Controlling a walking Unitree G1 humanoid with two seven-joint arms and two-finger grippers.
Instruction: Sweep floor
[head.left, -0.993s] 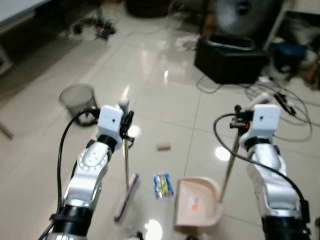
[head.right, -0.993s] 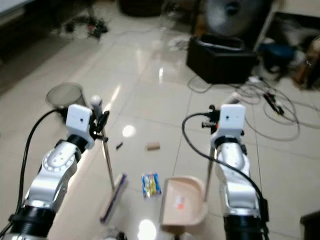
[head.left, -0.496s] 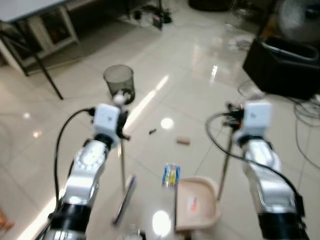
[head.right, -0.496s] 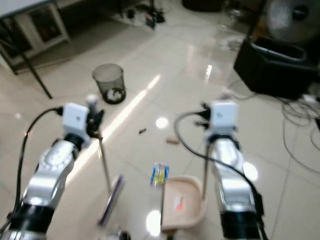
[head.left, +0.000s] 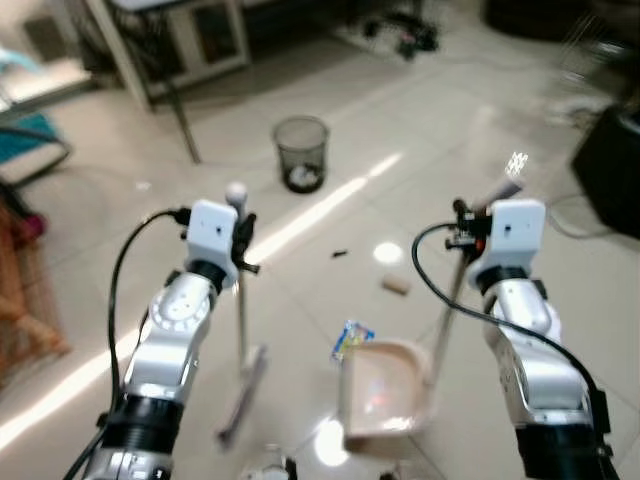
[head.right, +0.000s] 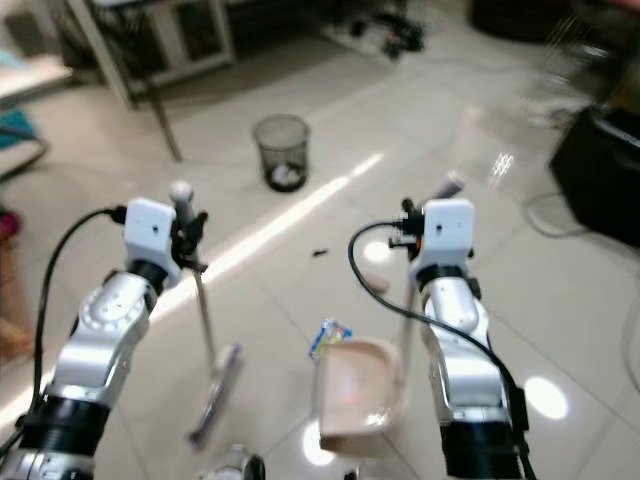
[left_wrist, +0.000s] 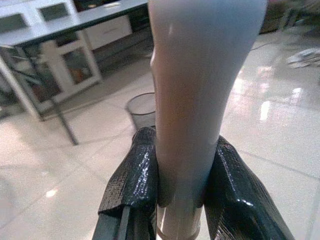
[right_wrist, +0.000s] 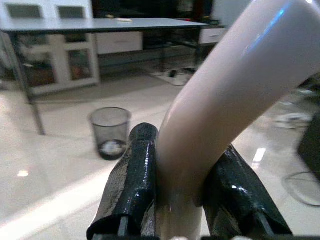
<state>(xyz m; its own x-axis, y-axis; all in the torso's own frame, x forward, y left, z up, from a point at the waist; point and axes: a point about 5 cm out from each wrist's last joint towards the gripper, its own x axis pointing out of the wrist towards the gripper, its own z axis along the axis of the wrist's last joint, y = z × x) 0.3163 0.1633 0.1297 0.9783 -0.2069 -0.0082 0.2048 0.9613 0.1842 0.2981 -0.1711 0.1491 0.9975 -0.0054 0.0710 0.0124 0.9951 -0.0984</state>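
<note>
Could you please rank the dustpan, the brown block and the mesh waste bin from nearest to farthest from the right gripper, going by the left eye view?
1. Brown block: on the floor just left of the right gripper.
2. Dustpan: below the gripper, at the bottom of the handle it grips, towards the robot.
3. Mesh waste bin: far off to the left, beside a table leg.

Block and dustpan are close to call.

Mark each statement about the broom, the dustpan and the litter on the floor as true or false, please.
1. The left gripper is shut on the broom handle. True.
2. The right gripper is open and holds nothing. False: it is shut on the dustpan handle.
3. The blue and yellow wrapper lies inside the dustpan. False: it lies on the floor at the pan's edge.
4. A mesh waste bin stands on the floor ahead of the robot. True.
5. The broom head rests in the dustpan. False: it is on the floor, to the pan's left.
</note>
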